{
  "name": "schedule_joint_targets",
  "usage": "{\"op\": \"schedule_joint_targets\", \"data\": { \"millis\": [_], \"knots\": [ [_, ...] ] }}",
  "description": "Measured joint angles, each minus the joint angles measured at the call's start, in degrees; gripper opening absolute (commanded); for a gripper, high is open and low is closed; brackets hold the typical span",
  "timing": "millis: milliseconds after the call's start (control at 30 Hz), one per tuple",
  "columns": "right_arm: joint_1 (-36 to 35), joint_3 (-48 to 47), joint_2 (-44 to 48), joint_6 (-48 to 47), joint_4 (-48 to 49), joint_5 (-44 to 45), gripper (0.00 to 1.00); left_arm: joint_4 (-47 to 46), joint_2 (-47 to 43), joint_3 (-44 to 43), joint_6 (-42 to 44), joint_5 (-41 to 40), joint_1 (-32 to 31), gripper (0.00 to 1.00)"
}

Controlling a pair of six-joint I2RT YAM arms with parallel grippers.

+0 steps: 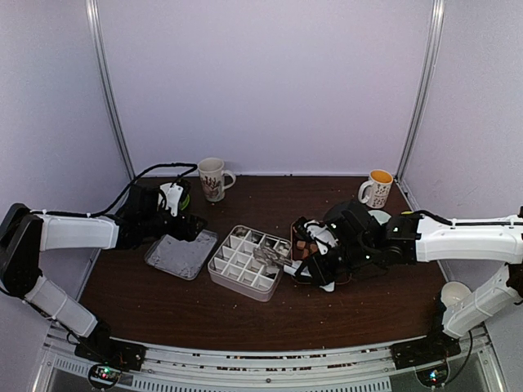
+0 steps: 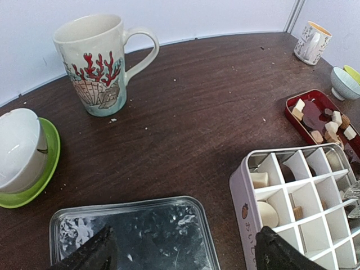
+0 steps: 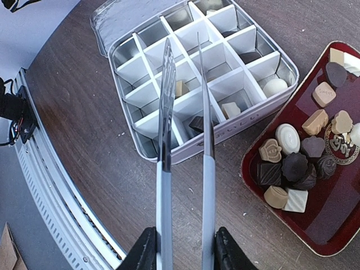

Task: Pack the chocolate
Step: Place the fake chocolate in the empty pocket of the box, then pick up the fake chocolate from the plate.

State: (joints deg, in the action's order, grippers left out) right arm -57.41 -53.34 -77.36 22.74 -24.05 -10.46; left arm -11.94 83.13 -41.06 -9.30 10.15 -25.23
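Top view: the right arm reaches in low from the right edge, its right gripper [image 1: 320,255] clamped on shiny metal tongs [image 1: 274,257] whose tips hang over the white, grid-divided rectangular tin [image 1: 237,282] at centre. The left arm stretches in from the left, the left gripper [image 1: 181,222] poised above a flat metal lid [image 1: 180,257].

Left wrist view: black fingers [image 2: 84,253] in the bottom corners stand wide apart, holding nothing.

Right wrist view: the tong blades run up mid-frame, slightly parted and empty. The chocolate [image 3: 292,163], small dark, tan and white pieces, sits mostly in the dark red rectangular tray [image 3: 332,219] at right; a few pieces lie in tin cells. A fresh pick looks due: swing right, take a piece from the cluster's edge, squeeze lightly, release over an empty cell.
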Motion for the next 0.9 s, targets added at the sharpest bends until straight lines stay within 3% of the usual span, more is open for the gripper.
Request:
{"op": "schedule_joint_targets", "data": {
  "millis": [300, 467, 900],
  "knots": [
    [0.0, -0.31, 0.04, -0.11, -0.07, 0.44, 0.32, 0.02, 0.0, 0.0, 0.02, -0.02, 0.0, 0.87],
    [0.0, -0.31, 2.29, 0.22, -1.51, 5.42, 0.32, 0.02, 0.0, 0.0, 0.02, -0.09, 0.0, 0.87],
    [0.04, 0.59, 12.5, 5.14, -16.09, 15.3, 0.32, 0.02, 0.0, 0.0, 0.0, -0.13, 0.0, 0.87]
  ]
}}
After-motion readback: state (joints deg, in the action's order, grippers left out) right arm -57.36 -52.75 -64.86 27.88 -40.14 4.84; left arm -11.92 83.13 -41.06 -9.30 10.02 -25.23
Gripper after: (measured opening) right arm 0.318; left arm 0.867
